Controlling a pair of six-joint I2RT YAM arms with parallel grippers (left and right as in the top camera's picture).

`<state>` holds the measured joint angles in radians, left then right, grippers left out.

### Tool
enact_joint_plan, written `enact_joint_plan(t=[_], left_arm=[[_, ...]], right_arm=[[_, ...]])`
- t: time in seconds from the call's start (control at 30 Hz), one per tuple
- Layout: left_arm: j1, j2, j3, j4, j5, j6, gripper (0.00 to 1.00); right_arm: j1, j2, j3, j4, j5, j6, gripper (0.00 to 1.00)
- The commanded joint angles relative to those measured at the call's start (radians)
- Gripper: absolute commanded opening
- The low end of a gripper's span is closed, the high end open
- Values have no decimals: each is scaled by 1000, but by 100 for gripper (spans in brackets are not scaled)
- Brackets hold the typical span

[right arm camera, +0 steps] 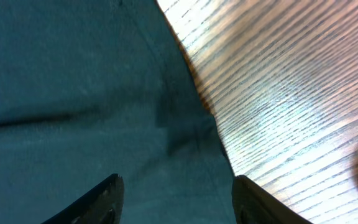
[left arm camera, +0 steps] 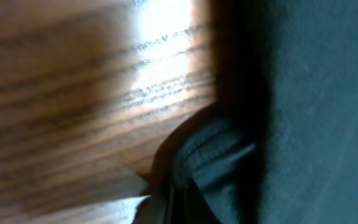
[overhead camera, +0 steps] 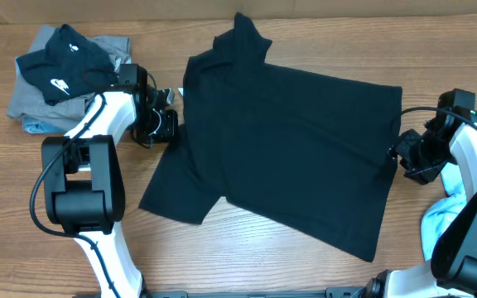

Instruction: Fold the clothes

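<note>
Left fingers are pressed together at the left edge of the black T-shirt. The wrist view shows a ridge of dark hem bunched up right at them, so they seem to be pinching that edge, probably as a hold for lifting it over in a fold. Right fingers are spread apart over the opposite edge, where cloth meets bare wood. They grip nothing and look poised to close on that border so both arms can carry the fabric together. The T-shirt lies spread across the middle of the wooden counter, slightly skewed, one sleeve pointing to the far side, not yet folded. No basket, bin or tray is in view. At the far left corner a smaller black garment with a white logo rests on a crumpled grey cloth in a loose heap, apart from the shirt. A pale blue cloth shows beside the right arm.
</note>
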<state>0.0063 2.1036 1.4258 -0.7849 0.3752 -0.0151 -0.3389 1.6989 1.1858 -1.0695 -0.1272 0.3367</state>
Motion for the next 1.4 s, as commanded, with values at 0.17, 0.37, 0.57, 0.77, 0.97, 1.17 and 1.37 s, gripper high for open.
enact_joint_plan(t=[0.17,0.37,0.57,0.77,0.97,1.17,1.37], left_arm=[[87,-34,119,-239,-150,-68,4],[187,-143,212,-337,-247,-119,4],[198,-169,211,-402,-248,-120,23],[178,-163,211,-442,-248,-100,49],[174,-163,211,-430,-251,-97,53],[174,-163,211,-431,-240,-85,53],[166,-163,211,-418,-145,-41,52]], right_arm=[[3,-11,11,37,-7,3,57],[16,20,-14,96,-10,4,51],[18,31,-49,129,-19,30,51],[27,31,-89,41,-193,-32,60],[94,31,-216,130,-203,-22,60],[145,30,-298,254,-94,73,4],[41,26,-141,119,164,195,4]])
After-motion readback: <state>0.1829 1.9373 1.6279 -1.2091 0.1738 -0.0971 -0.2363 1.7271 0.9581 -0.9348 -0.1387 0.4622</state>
